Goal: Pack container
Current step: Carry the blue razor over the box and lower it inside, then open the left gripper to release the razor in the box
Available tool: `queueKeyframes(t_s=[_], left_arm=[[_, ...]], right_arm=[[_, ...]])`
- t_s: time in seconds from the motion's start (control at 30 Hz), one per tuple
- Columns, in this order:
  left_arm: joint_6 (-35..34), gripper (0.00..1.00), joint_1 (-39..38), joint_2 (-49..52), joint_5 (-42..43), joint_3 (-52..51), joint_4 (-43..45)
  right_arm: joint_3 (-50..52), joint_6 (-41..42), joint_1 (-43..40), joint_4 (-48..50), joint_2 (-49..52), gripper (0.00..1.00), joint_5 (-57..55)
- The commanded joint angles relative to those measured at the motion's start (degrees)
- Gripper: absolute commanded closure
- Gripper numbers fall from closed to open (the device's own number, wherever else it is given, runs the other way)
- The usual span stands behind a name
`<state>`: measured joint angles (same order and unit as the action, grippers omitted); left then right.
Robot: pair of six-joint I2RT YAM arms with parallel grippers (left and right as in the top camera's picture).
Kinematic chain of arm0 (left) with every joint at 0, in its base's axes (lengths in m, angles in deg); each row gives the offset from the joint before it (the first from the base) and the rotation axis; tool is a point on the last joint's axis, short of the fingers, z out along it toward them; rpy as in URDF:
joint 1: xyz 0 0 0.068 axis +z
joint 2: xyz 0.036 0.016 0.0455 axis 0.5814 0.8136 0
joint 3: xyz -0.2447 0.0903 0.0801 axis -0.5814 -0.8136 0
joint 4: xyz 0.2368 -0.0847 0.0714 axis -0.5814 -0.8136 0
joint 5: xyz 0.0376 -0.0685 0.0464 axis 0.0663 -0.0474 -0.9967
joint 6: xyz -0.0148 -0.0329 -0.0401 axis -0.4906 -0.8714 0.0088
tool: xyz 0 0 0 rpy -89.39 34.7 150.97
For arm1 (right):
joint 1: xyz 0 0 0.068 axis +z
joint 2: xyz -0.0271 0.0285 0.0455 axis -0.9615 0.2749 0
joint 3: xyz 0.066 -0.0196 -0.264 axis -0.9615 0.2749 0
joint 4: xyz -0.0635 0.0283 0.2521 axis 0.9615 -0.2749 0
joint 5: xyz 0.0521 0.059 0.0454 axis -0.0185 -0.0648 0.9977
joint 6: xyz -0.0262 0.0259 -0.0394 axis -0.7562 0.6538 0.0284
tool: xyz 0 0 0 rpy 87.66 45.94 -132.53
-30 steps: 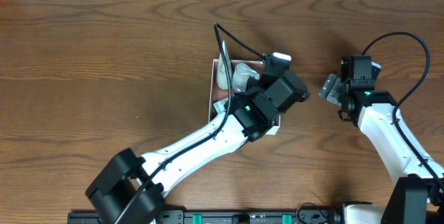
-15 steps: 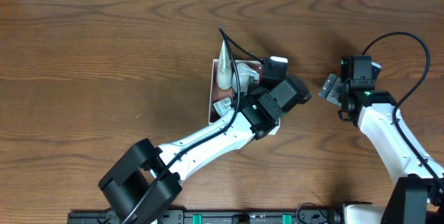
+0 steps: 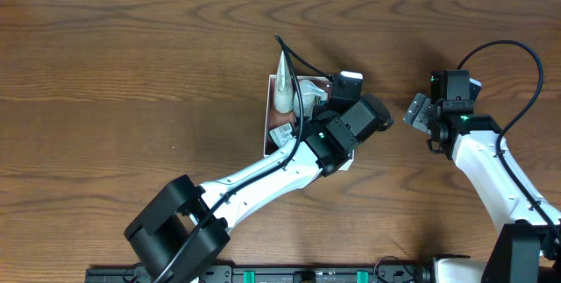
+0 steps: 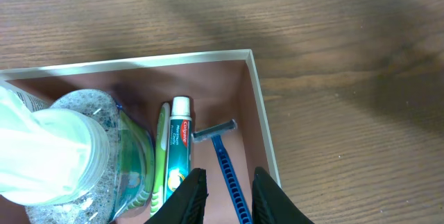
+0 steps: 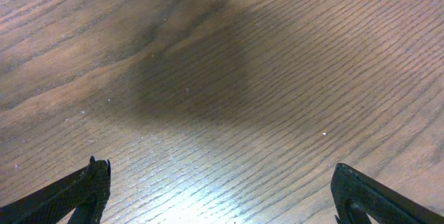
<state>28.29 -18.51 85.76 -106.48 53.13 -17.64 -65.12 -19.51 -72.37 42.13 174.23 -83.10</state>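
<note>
The container [image 3: 266, 122] is a shallow box with a white rim and a pink inside; it also shows in the left wrist view [image 4: 262, 116]. In it lie a clear bottle with a white cap [image 4: 66, 148], a toothpaste tube [image 4: 179, 144], a green item beside the tube, and a blue razor [image 4: 223, 156]. My left gripper [image 4: 229, 200] is open and low over the box, near its right wall. The razor's handle runs between the fingers, which do not grip it. In the overhead view the left wrist [image 3: 337, 112] hides most of the box. My right gripper [image 3: 418, 112] is wide open and empty.
The right gripper [image 5: 222, 196] hovers over bare brown wood to the right of the box. A black cable [image 3: 294, 60] loops over the box's far edge. A white tube tip [image 3: 281, 90] stands up at the box's far left corner.
The left arm shifted and turned over the box between one second and half a second ago, uncovering more of the box's left side. Since then nothing has moved. The right arm stayed still.
</note>
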Motion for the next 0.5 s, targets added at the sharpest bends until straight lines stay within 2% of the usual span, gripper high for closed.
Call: queueKeyframes(t_s=[0.0, 0.1, 0.27, 0.33, 0.4, 0.47], left_arm=[[1.2, 0.76, 0.1, -1.5, -1.0, -0.4, -1.3], [1.4, 0.76, 0.1, -5.7, -1.0, -0.3, -4.5], [2.7, 0.76, 0.1, -19.1, -4.4, -0.2, -13.1], [2.9, 0.68, 0.1, -25.6, -5.7, -0.2, -16.8], [5.0, 0.47, 0.1, -31.8, -5.9, -0.2, -20.2], [7.4, 0.44, 0.1, -37.0, -5.9, -0.2, -23.2]], right_arm=[[-0.1, 0.2, -0.2, 0.0, 0.0, 0.01, -1.2], [-0.1, 0.2, -0.2, 0.0, 0.0, 0.01, -1.2], [-0.1, 0.2, -0.2, 0.0, 0.0, 0.01, -1.2], [-0.1, 0.2, -0.2, 0.0, 0.0, 0.01, -1.2], [-0.1, 0.2, -0.2, 0.0, 0.0, 0.01, -1.2], [-0.1, 0.2, -0.2, 0.0, 0.0, 0.01, -1.2]])
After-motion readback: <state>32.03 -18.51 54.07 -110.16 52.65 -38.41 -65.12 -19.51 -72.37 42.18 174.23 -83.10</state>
